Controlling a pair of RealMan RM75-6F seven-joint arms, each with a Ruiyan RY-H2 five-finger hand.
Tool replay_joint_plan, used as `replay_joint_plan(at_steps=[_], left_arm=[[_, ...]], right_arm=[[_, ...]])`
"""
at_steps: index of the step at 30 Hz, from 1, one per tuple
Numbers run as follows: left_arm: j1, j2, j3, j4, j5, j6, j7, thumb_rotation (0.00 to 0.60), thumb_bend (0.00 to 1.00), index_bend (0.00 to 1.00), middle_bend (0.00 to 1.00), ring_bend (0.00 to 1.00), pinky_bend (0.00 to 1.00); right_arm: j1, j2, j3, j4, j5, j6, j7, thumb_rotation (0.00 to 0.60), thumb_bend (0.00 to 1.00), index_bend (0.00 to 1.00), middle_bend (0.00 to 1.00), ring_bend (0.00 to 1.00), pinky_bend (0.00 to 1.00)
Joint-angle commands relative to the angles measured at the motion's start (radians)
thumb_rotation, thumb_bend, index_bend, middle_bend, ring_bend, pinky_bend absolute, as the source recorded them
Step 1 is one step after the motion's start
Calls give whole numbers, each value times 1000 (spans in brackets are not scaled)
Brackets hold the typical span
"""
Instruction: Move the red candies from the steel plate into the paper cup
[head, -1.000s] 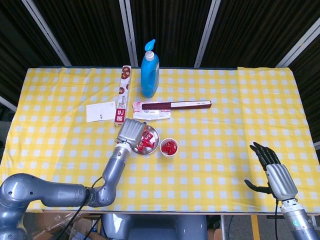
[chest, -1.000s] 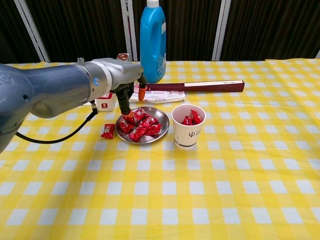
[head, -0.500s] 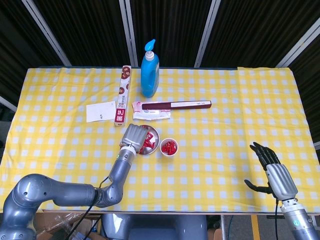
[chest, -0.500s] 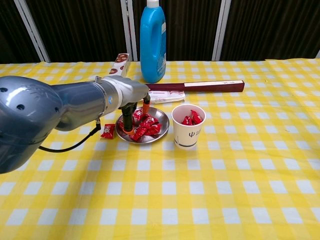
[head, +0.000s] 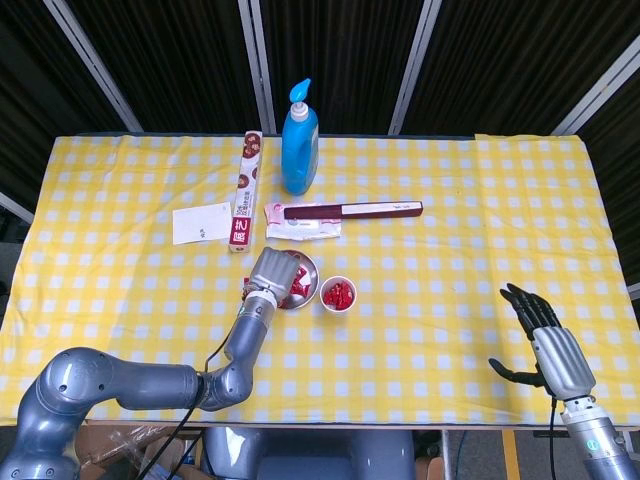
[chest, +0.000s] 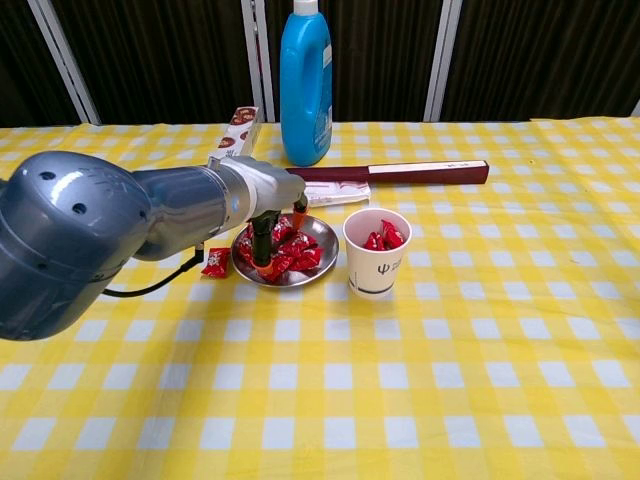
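Red candies are lying heaped on the steel plate near the middle of the table, one stray wrapper sitting on the cloth just off the plate's left rim. The left hand is reaching down into the pile, fingertips touching a candy; whether it is grasping one I cannot tell. This looks like the picking step; next comes closing on a candy, lifting and carrying it right to the paper cup, already holding several and bearing a Ψ mark on its side. At the table's right front corner the right hand is hanging released, fingers apart.
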Motion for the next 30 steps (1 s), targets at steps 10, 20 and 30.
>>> replay_joint_plan(at_steps=[10,20,30], left_arm=[[5,-7,27,25,19,-30,-7,600,256,322,707,881,967],[11,-17,36,38,29,-37,-18,600,400,436,729,881,967],[25,1,34,18,58,-12,-37,600,439,489,755,881,967]], right_arm=[[0,1,-1,0,-2,0,2,600,277,0,0,0,0],[1,2,-1,-3,3,-6,3,600,277,0,0,0,0],[1,3,-2,-4,2,-6,2,600,277,0,0,0,0]])
